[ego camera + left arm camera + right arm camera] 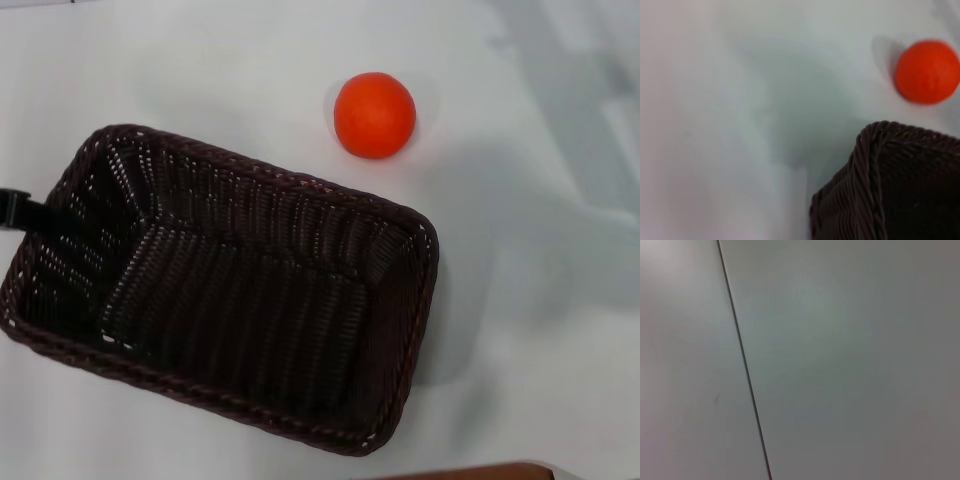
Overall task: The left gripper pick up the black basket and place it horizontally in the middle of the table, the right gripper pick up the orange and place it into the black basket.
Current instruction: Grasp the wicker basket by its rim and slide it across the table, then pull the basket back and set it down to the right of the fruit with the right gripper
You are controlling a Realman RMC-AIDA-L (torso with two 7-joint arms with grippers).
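Observation:
The black basket (230,300) is a large dark woven basket that lies slanted on the white table (200,70), left of centre in the head view, and is empty. One corner of it shows in the left wrist view (890,190). The slim black bar of my left gripper (20,210) comes in from the left edge and meets the basket's left short rim. The orange (375,114) sits on the table just beyond the basket's far right corner, apart from it; it also shows in the left wrist view (927,71). My right gripper is out of view.
A brown edge (470,470) shows at the bottom of the head view. The right wrist view shows only white surface crossed by a thin dark seam (742,355). Bare table lies to the right of the basket and behind it.

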